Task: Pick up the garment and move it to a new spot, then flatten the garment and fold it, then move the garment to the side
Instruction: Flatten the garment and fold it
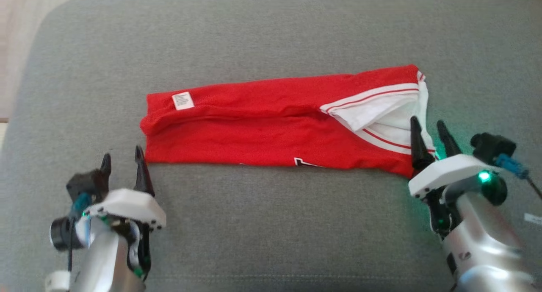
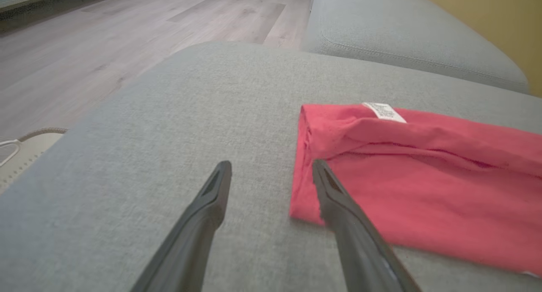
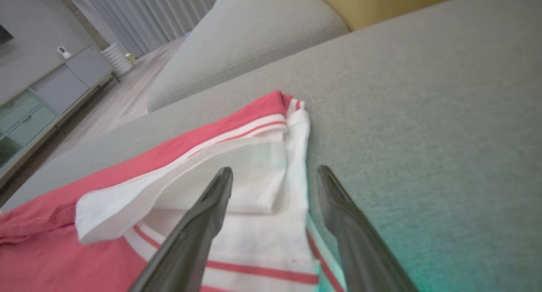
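Observation:
A red garment (image 1: 271, 126) with white, red-striped trim at its right end lies folded into a long band across the grey cushion (image 1: 271, 224); a white label sits near its left end. My left gripper (image 1: 123, 158) is open just off the garment's (image 2: 415, 186) near left corner, nothing between its fingers (image 2: 203, 211). My right gripper (image 1: 430, 131) is open over the white trim at the right end (image 3: 254, 190), holding nothing.
A second grey cushion (image 2: 406, 29) lies beyond the one in use. Wooden floor (image 2: 106, 37) runs past the cushion's left edge, with a pale object low at the left (image 2: 25, 152). A cabinet (image 3: 51, 97) and curtains stand far off.

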You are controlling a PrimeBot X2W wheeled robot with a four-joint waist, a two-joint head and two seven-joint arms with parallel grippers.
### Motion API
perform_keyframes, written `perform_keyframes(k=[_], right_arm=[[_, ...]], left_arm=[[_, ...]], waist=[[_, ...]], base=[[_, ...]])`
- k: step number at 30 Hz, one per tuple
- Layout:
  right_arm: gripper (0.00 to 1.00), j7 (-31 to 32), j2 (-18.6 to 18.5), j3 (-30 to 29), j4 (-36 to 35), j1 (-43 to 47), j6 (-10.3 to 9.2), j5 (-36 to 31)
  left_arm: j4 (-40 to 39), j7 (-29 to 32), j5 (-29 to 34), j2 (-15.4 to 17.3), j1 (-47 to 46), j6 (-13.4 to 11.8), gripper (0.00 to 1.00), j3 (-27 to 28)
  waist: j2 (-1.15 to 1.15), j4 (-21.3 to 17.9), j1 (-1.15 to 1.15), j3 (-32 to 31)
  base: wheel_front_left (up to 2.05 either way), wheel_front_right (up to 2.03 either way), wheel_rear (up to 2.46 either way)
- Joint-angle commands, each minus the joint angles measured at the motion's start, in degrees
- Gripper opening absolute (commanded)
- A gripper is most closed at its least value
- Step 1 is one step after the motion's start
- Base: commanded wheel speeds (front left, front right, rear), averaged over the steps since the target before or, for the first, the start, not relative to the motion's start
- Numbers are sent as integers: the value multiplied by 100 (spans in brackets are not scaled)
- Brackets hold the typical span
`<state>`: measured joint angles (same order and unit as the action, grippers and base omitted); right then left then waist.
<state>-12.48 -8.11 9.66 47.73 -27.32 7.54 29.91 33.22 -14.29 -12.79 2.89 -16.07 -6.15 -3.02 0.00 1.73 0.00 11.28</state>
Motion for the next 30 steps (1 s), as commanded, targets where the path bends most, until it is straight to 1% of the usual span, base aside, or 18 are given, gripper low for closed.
perform_keyframes(k=[1, 6, 11, 18, 22, 23, 24, 30], right_arm=[[100, -74, 83, 51, -29, -31, -5, -77], [100, -93, 178, -107, 444, -76, -5, -178], [100, -119, 193, -320, 943, -185, -5, -301], [100, -206, 211, -589, 1144, -394, -5, -297], [100, -222, 194, -641, 1296, -464, -5, -344], [25, -180, 214, -644, 1419, -510, -5, -314], [0, -143, 221, -610, 1475, -532, -5, -320], [0, -133, 199, -558, 1662, -576, -5, -234]], left_arm=[[-262, -71, 81, 62, 20, -45, 100, 210], [-593, -71, 152, 12, 433, -20, 100, 215], [-699, -71, 85, 1, 645, -3, 100, 97], [-854, -71, -1, 0, 658, -66, 100, -82], [-888, -71, -37, -1, 651, -75, 100, -149], [-863, -71, -63, -1, 656, -70, 100, -176], [-855, -71, -79, -1, 658, -71, 100, -186], [-808, -71, -73, -1, 670, -58, 100, -224]], waist=[[0, 102, 0, -65], [0, 303, 0, -135], [0, 482, 0, -162], [0, 620, 0, -117], [0, 656, 0, -91], [0, 659, 0, -75], [0, 661, 0, -69], [0, 674, 0, -84]], base=[[0, 0, 0], [0, 0, 0], [0, 0, 0], [0, 0, 0], [0, 0, 0], [0, 0, 0], [0, 0, 0], [0, 0, 0]])
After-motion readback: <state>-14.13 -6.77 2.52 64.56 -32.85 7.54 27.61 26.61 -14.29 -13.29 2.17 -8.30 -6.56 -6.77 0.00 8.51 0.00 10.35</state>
